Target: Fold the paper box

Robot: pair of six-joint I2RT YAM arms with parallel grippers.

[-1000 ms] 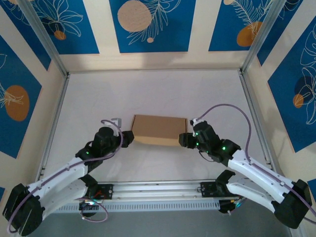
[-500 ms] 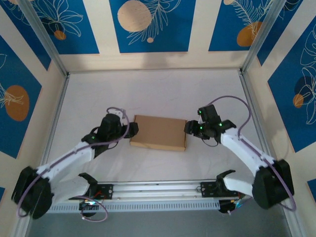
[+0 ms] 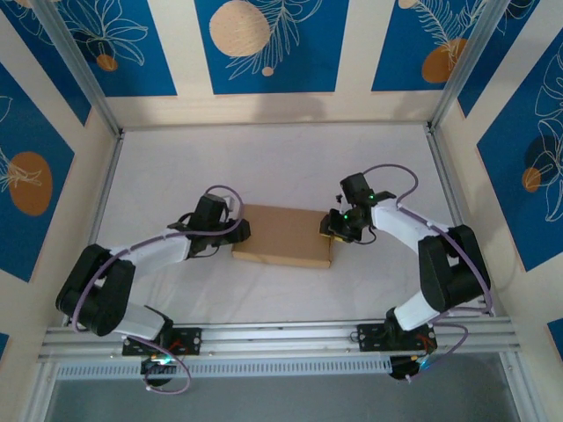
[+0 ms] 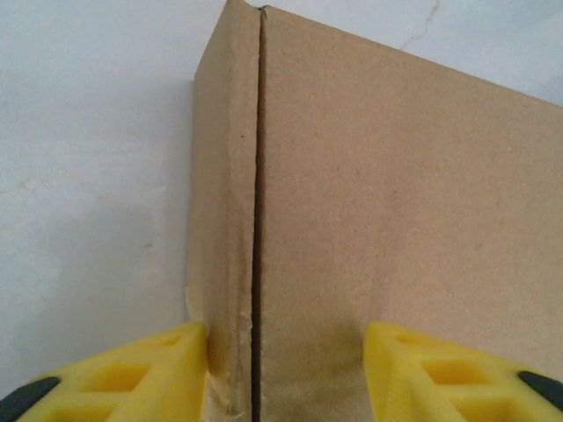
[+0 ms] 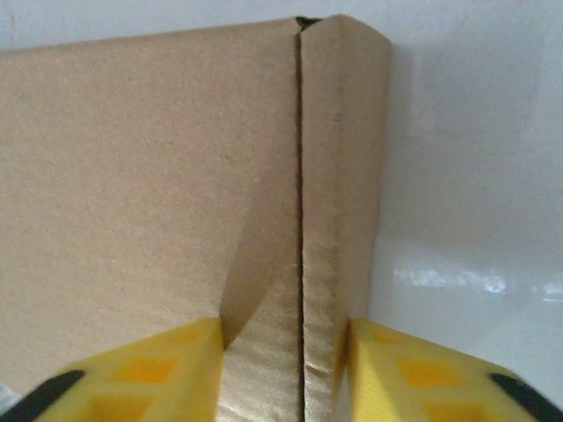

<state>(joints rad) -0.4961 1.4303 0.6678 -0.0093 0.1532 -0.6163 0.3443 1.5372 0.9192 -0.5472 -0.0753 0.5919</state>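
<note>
Two pincers: left pincer (image 3: 239,230) and right pincer (image 3: 330,230) are now reaching further in, onto the paper box (image 3: 283,235) ends.
Jaws: both standing part spread, straddling end seams, pinching nothing.
Box: lying closed, mid surface (image 3: 281,167).
Meaning: probably pressing walls home; nearly folded.

1. The left arm (image 3: 149,253) and right arm (image 3: 400,221) had white shells and bulky black joints (image 3: 449,268).
2. A thin purple cable (image 3: 387,169) looped along each of the 2.
3. Small green lights (image 3: 348,214) glowed near the right wrist.
4. The fingers (image 4: 158,374) were yellow with triangular cut-outs and black outer ends.
</note>
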